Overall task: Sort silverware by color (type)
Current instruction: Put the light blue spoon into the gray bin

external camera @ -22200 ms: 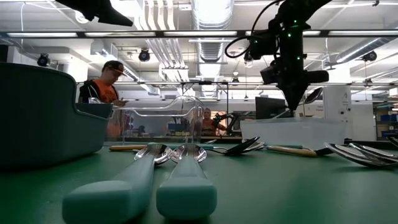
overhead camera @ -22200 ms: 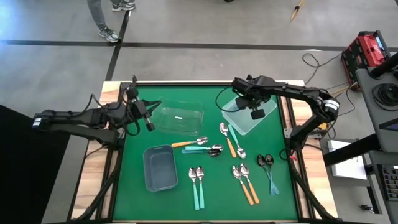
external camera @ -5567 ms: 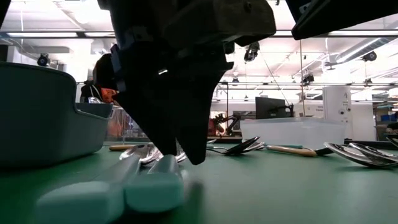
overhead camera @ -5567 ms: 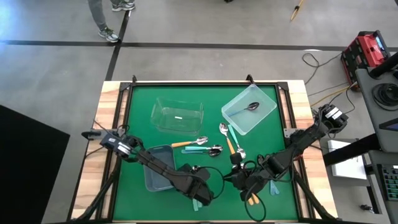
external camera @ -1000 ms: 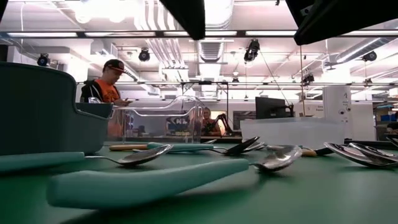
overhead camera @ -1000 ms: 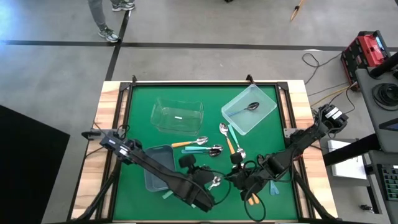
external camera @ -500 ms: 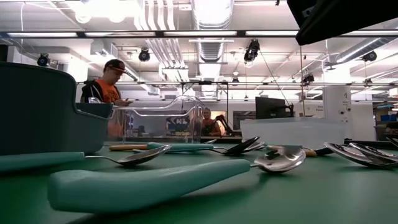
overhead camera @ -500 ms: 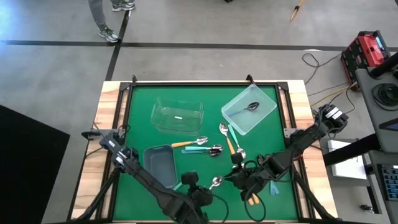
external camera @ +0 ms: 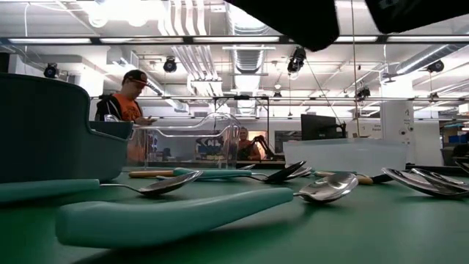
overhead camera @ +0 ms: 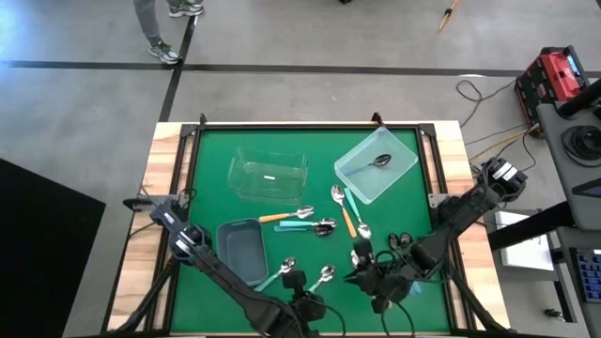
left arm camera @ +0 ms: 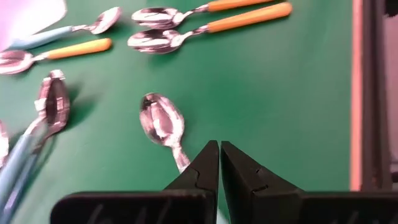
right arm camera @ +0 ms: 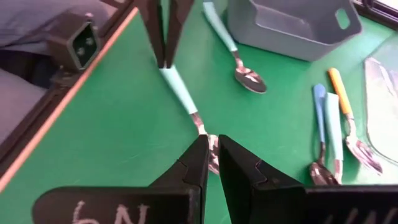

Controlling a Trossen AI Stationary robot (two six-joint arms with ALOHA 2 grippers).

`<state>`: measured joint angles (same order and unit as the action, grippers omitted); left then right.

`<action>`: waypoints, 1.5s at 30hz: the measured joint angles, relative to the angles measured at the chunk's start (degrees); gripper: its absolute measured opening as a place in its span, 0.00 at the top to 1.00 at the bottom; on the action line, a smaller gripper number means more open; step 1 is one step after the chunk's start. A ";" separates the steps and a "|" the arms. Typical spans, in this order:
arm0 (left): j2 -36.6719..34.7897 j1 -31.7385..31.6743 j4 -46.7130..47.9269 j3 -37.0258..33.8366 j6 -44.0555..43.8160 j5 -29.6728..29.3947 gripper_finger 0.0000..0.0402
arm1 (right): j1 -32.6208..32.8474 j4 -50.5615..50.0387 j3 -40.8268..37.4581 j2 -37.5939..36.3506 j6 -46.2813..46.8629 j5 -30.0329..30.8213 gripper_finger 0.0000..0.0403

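The green felt-covered table [overhead camera: 211,178] carries three bins: a clear plastic rectangular bin [overhead camera: 269,175] toward the far left, a pale translucent square bin [overhead camera: 401,170] at the far right holding one blue-handled spoon [overhead camera: 380,160], and a grey-blue plastic bin [overhead camera: 242,250] near the front left.

Both dark arms reach in at the front edge. The left gripper [left arm camera: 219,163] sits at front centre, its jaws pressed fully together, holding nothing; its tips stand just above the stem of a teal-handled metal spoon [overhead camera: 318,279]. The right gripper [right arm camera: 211,155] sits just to the right of it, jaws drawn narrow with only a slim gap; whether it holds anything cannot be told.

The silverware lies mostly loose on the felt. A second teal-handled spoon [overhead camera: 279,273] lies beside the grey-blue bin. An orange-handled spoon [overhead camera: 286,216] and teal spoons [overhead camera: 306,225] cluster at the centre. Two orange-handled spoons [left arm camera: 214,17] lie side by side near the right gripper.
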<state>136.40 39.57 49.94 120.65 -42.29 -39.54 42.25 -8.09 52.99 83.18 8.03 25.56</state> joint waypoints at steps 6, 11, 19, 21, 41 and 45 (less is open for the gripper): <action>-3.50 0.00 -9.21 -8.39 1.78 0.12 1.00 | 1.37 0.32 -0.04 0.04 0.07 0.03 0.93; -8.34 -0.12 -15.21 -17.03 1.29 2.09 1.00 | 1.36 0.73 -0.07 0.04 -0.07 0.09 0.93; -10.89 -1.01 -23.60 -25.22 0.53 2.12 1.00 | 1.36 1.17 -0.09 0.07 -1.14 0.40 0.93; -10.85 -1.20 -25.50 -25.64 0.61 2.47 1.00 | 1.36 1.17 -0.09 0.07 -1.02 0.59 0.93; -10.54 -2.32 -29.12 -32.16 -2.61 2.55 0.56 | 1.23 1.17 -0.24 0.09 -0.43 2.15 0.93; -10.54 -2.58 -32.63 -34.27 -2.79 2.60 0.49 | 1.23 1.17 -0.24 0.09 0.98 3.30 0.93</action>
<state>125.86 36.99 17.31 86.38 -45.08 -36.94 43.48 -6.92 52.75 83.26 9.02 28.86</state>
